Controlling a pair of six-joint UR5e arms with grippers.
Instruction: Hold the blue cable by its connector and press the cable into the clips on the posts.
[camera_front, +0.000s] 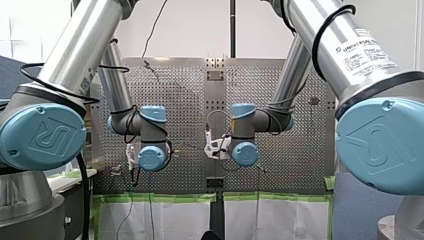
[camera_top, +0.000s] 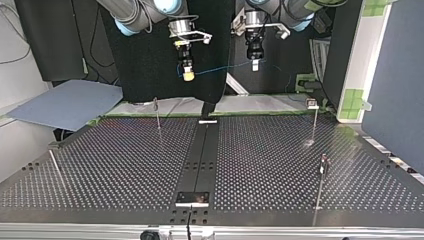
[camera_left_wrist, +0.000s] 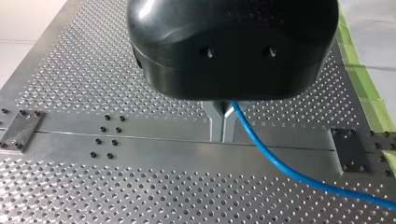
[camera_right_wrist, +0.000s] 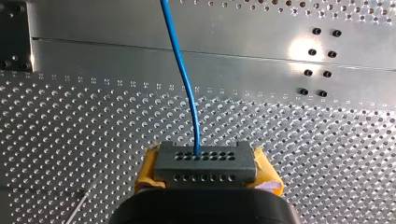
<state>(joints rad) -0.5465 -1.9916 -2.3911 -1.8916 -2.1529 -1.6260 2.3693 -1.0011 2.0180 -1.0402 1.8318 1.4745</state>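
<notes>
- So, the blue cable (camera_right_wrist: 184, 74) is up in the air, well above the table (camera_top: 125, 165). It is stretched between your two grippers.
- It is thin and bright blue, and it bends softly. One end goes into a dark grey connector (camera_right_wrist: 204, 161) with rows of little holes.
- Your right gripper (camera_right_wrist: 208, 169) is clamped on that connector, with a yellow pad on each side. I think that stops the end from twisting.
- Your left gripper (camera_left_wrist: 223, 122) has its metal fingers pressed together, and they seem to pinch the cable further along. I think that keeps it straight enough to push down.
- The thin posts (camera_top: 314, 122) stand on the table, well apart from the cable, with small clips (camera_top: 312, 104) on top. No clip has the cable in it yet.
</notes>
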